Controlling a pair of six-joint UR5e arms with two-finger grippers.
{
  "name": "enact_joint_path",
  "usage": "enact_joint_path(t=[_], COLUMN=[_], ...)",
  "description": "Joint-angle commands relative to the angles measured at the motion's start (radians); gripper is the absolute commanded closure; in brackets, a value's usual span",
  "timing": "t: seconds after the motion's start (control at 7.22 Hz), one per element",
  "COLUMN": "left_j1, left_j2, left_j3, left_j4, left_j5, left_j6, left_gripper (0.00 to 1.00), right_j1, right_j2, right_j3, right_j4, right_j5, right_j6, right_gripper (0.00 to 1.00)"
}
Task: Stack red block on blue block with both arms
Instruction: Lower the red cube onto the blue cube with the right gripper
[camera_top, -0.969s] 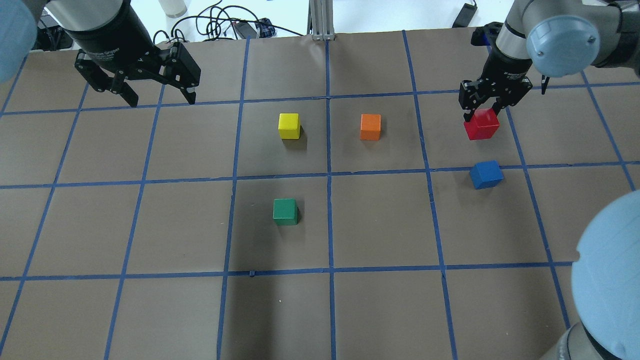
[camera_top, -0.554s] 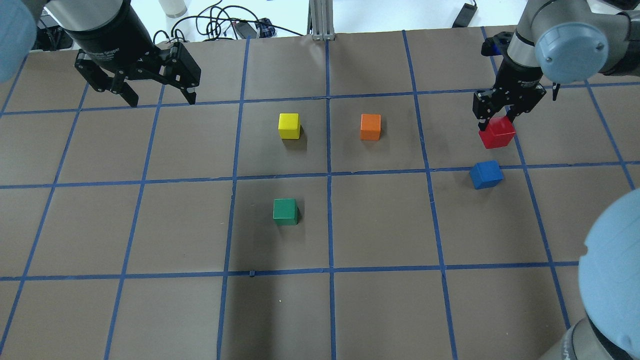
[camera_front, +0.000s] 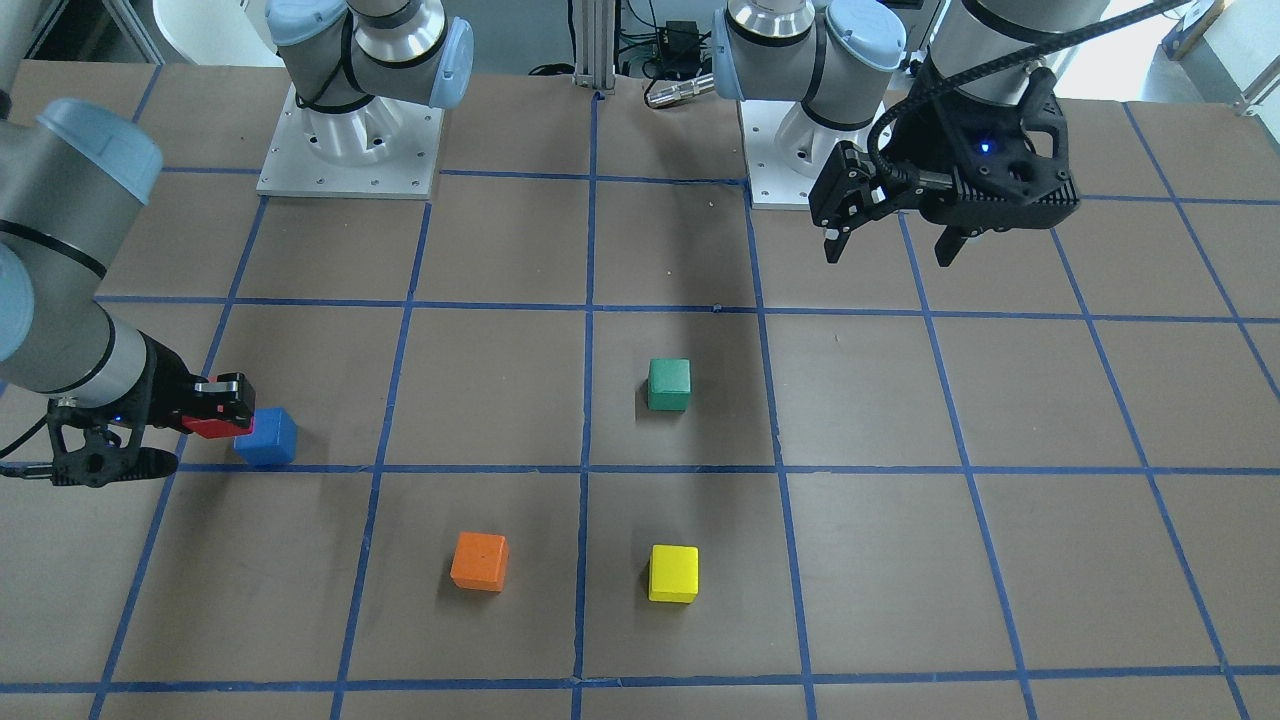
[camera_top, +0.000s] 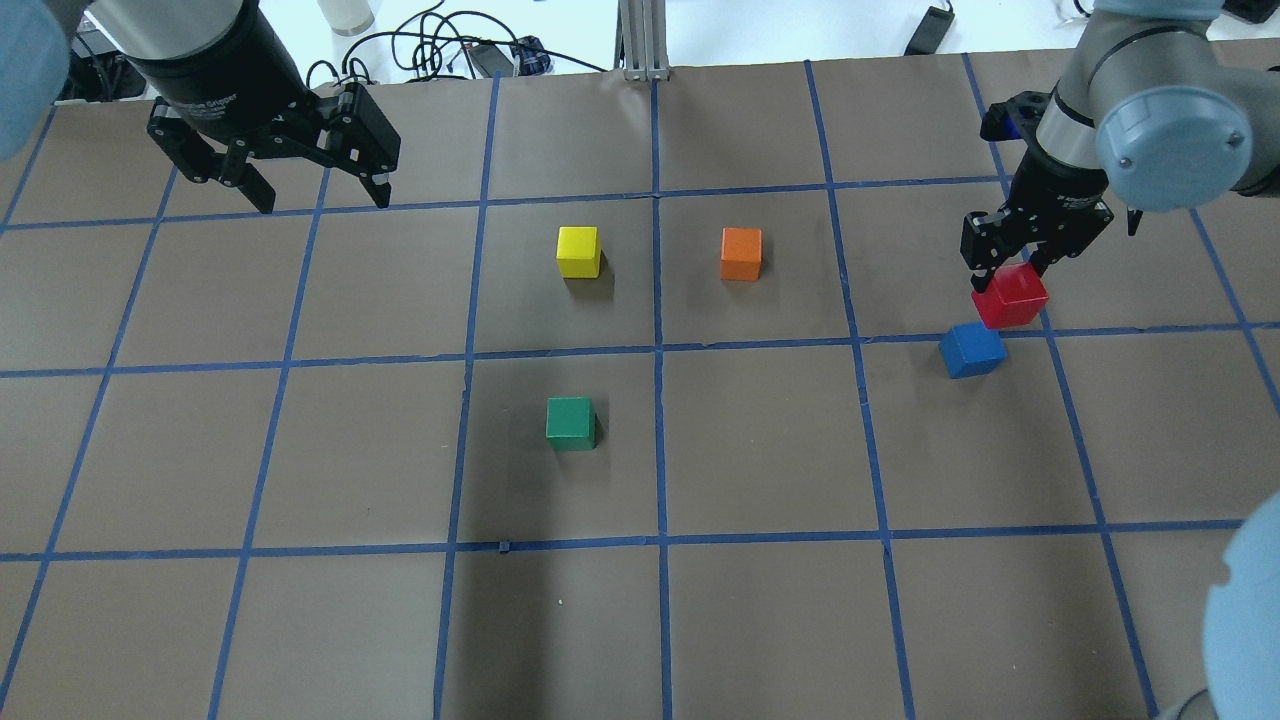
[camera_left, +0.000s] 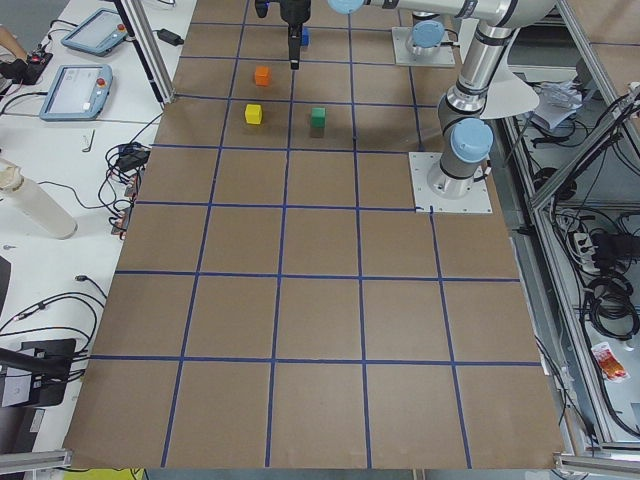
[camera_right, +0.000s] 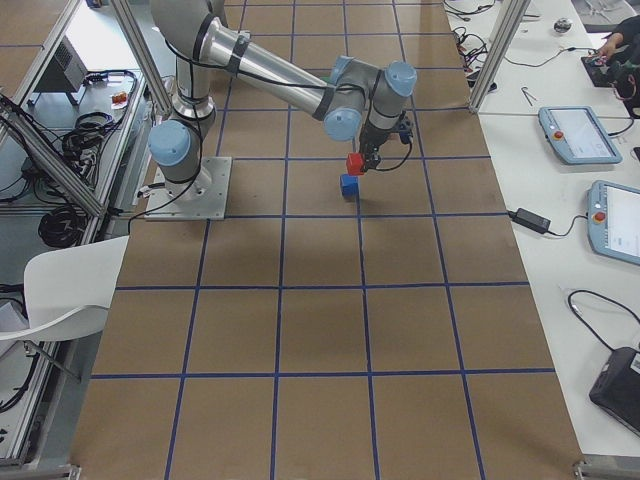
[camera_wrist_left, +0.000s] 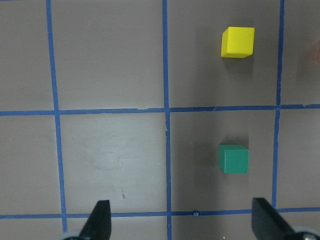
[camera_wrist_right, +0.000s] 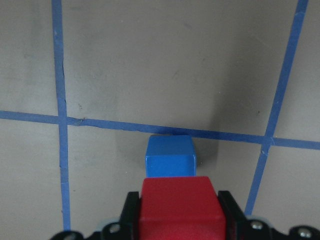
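My right gripper is shut on the red block and holds it above the table, just beyond and slightly right of the blue block. In the right wrist view the red block sits between the fingers with the blue block straight ahead on a tape line. In the front-facing view the red block is beside the blue block. My left gripper is open and empty, high over the far left of the table.
A yellow cube and an orange cube stand mid-table at the far side. A green cube stands nearer me. The brown table top is marked with a blue tape grid.
My right gripper has carried the red block nearer and to the right, closing on the blue block. The left arm has not moved.
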Motion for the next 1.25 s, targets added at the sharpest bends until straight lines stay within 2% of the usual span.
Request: enact_joint_path(t=[0.0,0.42,1.11], left_j1=[0.002,0.0,0.002], left_j2=[-0.006,0.003,-0.002], left_j3=[0.008,0.008,0.01], left_j4=[0.001,0.001,0.001], left_j5=[-0.004,0.001,-0.004], left_j6=[0.0,0.0,0.0], left_gripper=[0.0,0.0,0.0], right_j1=[0.0,0.0,0.0], right_j2=[-0.02,-0.01,-0.006], right_j3=[0.074,0.084,0.116], right_j4=[-0.129,-0.189,-0.191], right_j5=[0.002,0.002,0.003], right_j6=[-0.015,-0.036,-0.037], right_gripper=[1.0,1.0,1.0])
